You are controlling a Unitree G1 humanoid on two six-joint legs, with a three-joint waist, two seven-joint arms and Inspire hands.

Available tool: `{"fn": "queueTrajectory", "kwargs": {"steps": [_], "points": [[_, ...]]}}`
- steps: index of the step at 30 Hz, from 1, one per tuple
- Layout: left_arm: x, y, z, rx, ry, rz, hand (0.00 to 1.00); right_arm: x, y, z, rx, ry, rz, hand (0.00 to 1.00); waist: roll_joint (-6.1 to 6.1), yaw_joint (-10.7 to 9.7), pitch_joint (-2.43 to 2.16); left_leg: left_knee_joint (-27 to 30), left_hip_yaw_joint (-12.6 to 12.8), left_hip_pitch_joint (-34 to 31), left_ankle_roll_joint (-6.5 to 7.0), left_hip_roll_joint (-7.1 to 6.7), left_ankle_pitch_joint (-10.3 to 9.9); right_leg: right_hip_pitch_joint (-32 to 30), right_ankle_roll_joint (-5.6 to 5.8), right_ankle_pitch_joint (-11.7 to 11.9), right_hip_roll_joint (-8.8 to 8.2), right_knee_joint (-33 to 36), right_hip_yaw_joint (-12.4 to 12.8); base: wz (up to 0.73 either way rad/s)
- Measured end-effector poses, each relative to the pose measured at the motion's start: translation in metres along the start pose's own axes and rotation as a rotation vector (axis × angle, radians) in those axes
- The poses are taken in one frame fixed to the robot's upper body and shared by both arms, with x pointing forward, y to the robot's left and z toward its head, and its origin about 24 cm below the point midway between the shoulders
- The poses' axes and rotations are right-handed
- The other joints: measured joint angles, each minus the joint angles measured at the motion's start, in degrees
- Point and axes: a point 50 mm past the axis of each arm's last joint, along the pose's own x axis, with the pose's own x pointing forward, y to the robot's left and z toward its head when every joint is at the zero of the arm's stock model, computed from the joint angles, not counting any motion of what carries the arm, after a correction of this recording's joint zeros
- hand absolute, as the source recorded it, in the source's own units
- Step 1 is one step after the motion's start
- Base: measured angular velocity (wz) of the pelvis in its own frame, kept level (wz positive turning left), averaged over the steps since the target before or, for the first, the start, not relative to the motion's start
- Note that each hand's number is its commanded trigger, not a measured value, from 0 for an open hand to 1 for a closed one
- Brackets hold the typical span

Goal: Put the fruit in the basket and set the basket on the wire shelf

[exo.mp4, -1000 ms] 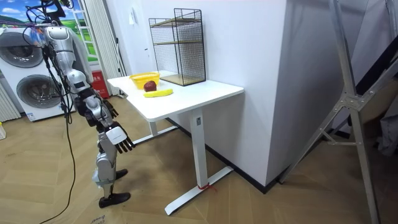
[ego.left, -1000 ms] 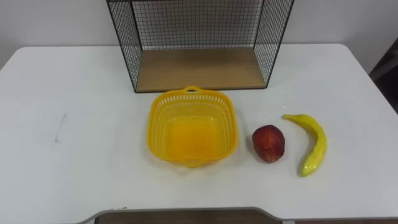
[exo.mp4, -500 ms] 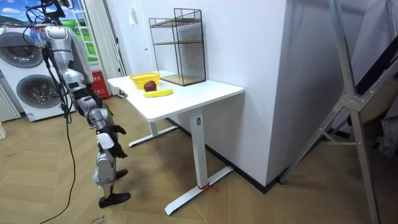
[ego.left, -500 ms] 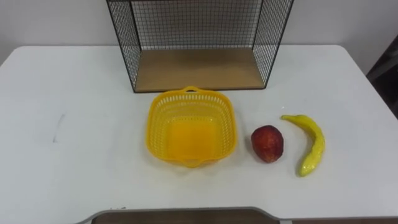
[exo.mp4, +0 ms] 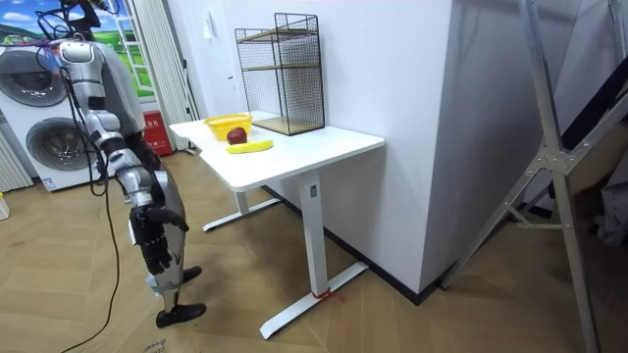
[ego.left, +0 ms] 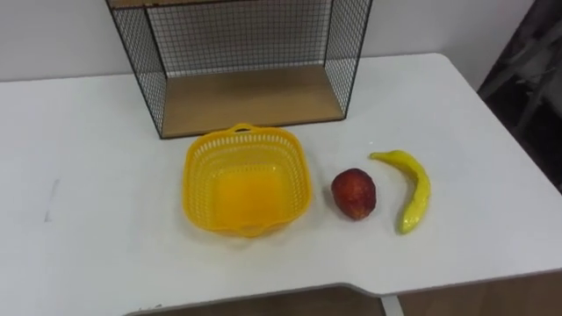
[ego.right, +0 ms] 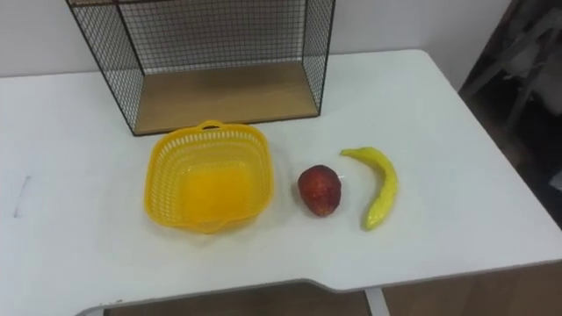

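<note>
Basket (ego.left: 247, 189): bright yellow, lattice walls, empty, sitting on the white table (ego.left: 88, 228) right in front of the wire shelf (ego.left: 250, 101).
Red fruit (ego.left: 354, 193): round, dark red, just right of the basket.
Banana (ego.left: 416, 195): yellow, curved, near the red fruit, not touching.
Right hand (exo.mp4: 150, 238): hanging low at the robot's side; open.

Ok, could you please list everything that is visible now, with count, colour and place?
basket: one, yellow, empty, on the table in front of the wire shelf
red fruit: one, red, right of the basket, apart from it
banana: one, yellow, right of the red fruit
wire shelf: one, black wire with wooden boards, at the table's back
table: one, white, before the robot
washing machines: two, white, at the room view's left, behind the robot
right hand: one, dark, hanging beside the robot's leg
</note>
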Motion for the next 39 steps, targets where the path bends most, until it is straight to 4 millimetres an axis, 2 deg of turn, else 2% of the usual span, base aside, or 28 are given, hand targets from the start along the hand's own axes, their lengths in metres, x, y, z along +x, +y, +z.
{"fn": "queueTrajectory", "kwargs": {"steps": [3, 6, 7, 8, 9, 11, 14, 18, 21, 25, 29, 33, 36, 39], "points": [[0.0, 0.0, 0.006, 0.003, -0.028, -0.001, 0.0, -0.016, 0.035, 0.018, -0.006, -0.106, 0.048, 0.0, -0.36, -0.37, -0.05, -0.08, 0.01, -0.07, 0.03, -0.02, 0.02, -0.64, 0.01, -0.01, -0.05, 0.34, 0.1, -0.01], [0.0, -0.005, 0.013, 0.056, -0.053, -0.018, 0.0, -0.058, 0.092, 0.04, -0.073, -0.347, 0.182, 0.0, -0.5, -0.36, 0.05, -0.01, 0.07, -1.13, 0.09, -0.06, 0.07, -1.61, -0.01, 0.05, -0.04, 0.92, 0.32, -0.03], [0.0, -0.005, 0.015, 0.07, -0.061, -0.019, 0.0, -0.068, 0.1, 0.043, -0.105, -0.415, 0.206, 0.0, -0.55, -0.34, 0.02, 0.06, 0.03, -1.26, 0.1, -0.07, 0.08, -1.83, 0.0, 0.07, -0.04, 1.01, 0.24, 0.06], [0.0, -0.007, 0.019, 0.094, -0.079, -0.022, 0.0, -0.087, 0.115, 0.05, -0.148, -0.547, 0.258, 0.0, -0.63, -0.12, 0.09, 0.1, -0.05, -1.5, 0.13, -0.07, 0.1, -2.05, -0.01, 0.11, -0.02, 0.97, 0.13, 0.05], [0.0, -0.008, 0.021, 0.105, -0.085, -0.026, 0.0, -0.096, 0.122, 0.053, -0.161, -0.605, 0.289, 0.0, -0.56, 0.33, 0.13, 0.12, -0.07, -1.62, 0.13, -0.07, 0.1, -2.05, -0.01, 0.21, 0.03, 0.75, 0.13, 0.0], [-0.001, -0.013, 0.025, 0.134, -0.11, -0.046, 0.0, -0.127, 0.143, 0.059, -0.206, -0.766, 0.407, 0.0, -0.54, 1.19, 0.3, 0.02, 0.21, -2.01, 0.13, -0.06, 0.1, -2.62, -0.02, 0.29, 0.03, 0.67, 0.52, -0.06], [-0.002, -0.018, 0.024, 0.183, -0.12, -0.069, 0.0, -0.164, 0.159, 0.05, -0.284, -0.943, 0.566, 0.0, -0.38, 2.39, 0.35, 0.03, 0.77, -2.7, 0.12, 0.0, 0.1, -3.48, -0.03, 0.3, 0.04, 0.7, 0.95, -0.09], [-0.002, -0.018, 0.023, 0.217, -0.124, -0.073, 0.0, -0.179, 0.167, 0.039, -0.348, -0.982, 0.69, 0.0, -0.39, 3.99, 0.36, -0.13, 0.89, -2.99, 0.12, 0.02, 0.09, -3.93, -0.04, 0.35, 0.03, 0.78, 1.06, -0.01], [-0.003, -0.017, 0.017, 0.227, -0.109, -0.087, 0.0, -0.185, 0.172, 0.022, -0.458, -0.988, 0.809, 0.0, -0.21, 4.86, 0.34, -0.2, 0.87, -3.08, 0.11, 0.03, 0.08, -3.71, 0.0, 0.46, 0.01, 0.73, 1.0, 0.0], [-0.004, -0.021, 0.017, 0.261, -0.119, -0.137, 0.0, -0.195, 0.178, -0.009, -0.672, -0.961, 1.055, 0.0, 0.26, 5.29, 0.21, -0.8, 0.86, -2.66, 0.11, 0.02, 0.1, -3.53, 0.0, 0.49, 0.04, 0.7, 1.18, 0.0], [-0.005, -0.023, 0.013, 0.341, -0.125, -0.172, 0.0, -0.202, 0.177, -0.045, -0.952, -0.915, 1.277, 0.0, 0.13, 5.51, 0.35, -0.74, 0.62, -1.69, 0.11, 0.02, 0.09, -2.62, -0.02, 0.51, 0.02, 0.67, 1.14, 0.0], [-0.005, -0.023, 0.017, 0.357, -0.137, -0.177, 0.0, -0.195, 0.168, -0.067, -1.18, -0.879, 1.391, 0.0, -0.17, 6.04, 0.35, -0.2, -0.14, -1.74, 0.12, 0.02, 0.09, -2.09, -0.08, 0.58, -0.02, 0.68, -0.01, 0.11], [-0.005, -0.023, 0.016, 0.359, -0.131, -0.179, 0.0, -0.192, 0.162, -0.074, -1.274, -0.845, 1.429, 0.0, -0.22, 6.32, 0.32, 0.4, -0.65, -2.35, 0.13, 0.03, 0.07, -1.89, -0.09, 0.59, -0.02, 0.75, -0.58, 0.13], [-0.004, -0.025, 0.026, 0.356, -0.149, -0.184, 0.0, -0.187, 0.156, -0.081, -1.348, -0.794, 1.471, 0.0, -0.21, 6.6, 0.31, 1.02, -1.53, -3.24, 0.14, 0.1, 0.08, -2.21, -0.3, 0.73, 0.0, 0.77, -1.46, 0.15]]}}
